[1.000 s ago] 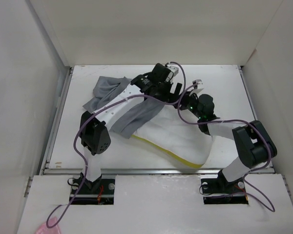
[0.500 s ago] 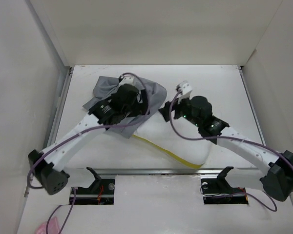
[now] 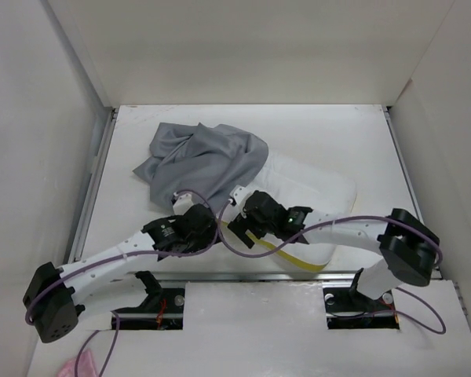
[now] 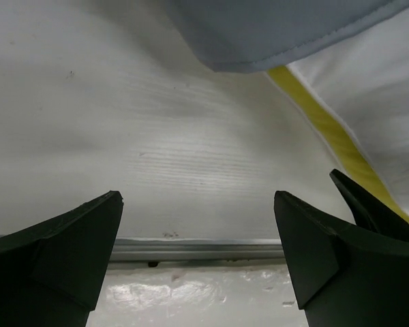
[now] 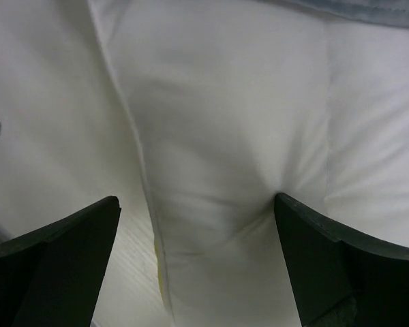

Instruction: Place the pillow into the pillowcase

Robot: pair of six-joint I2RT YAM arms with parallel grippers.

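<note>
The left gripper [image 3: 206, 228] stands with its jaws spread wide and nothing between them. In its wrist view the left gripper [image 4: 198, 204] hangs low over bare table [image 4: 157, 136], just off the pillow's near left corner, touching neither cloth nor cushion. The yellow band [image 4: 327, 136] of the pillow [image 4: 382, 102] runs down past the right-hand finger, and the grey hem of the pillowcase [image 4: 273, 34] lies above it, lapping over the pillow's corner.

The right gripper [image 3: 239, 229] is likewise released, jaws wide and holding nothing. It hangs over the near left part of the pillow [image 3: 314, 188], close beside the left gripper. From its own camera the right gripper [image 5: 196, 201] frames the creased white cushion's edge, with bare table beside it; whether the fingertips press the fabric cannot be told. A strip of grey hem [image 5: 368, 10] shows at the top edge.

The pillow lies on the table [image 3: 361, 126], its yellow band [image 3: 298, 263] along the near edge. The pillowcase [image 3: 204, 161] is bunched and wrinkled at the pillow's far left, draped over that corner, most of the cushion uncovered. Purple cables [image 3: 220, 243] loop from both wrists just left of the pillow's near edge.
</note>
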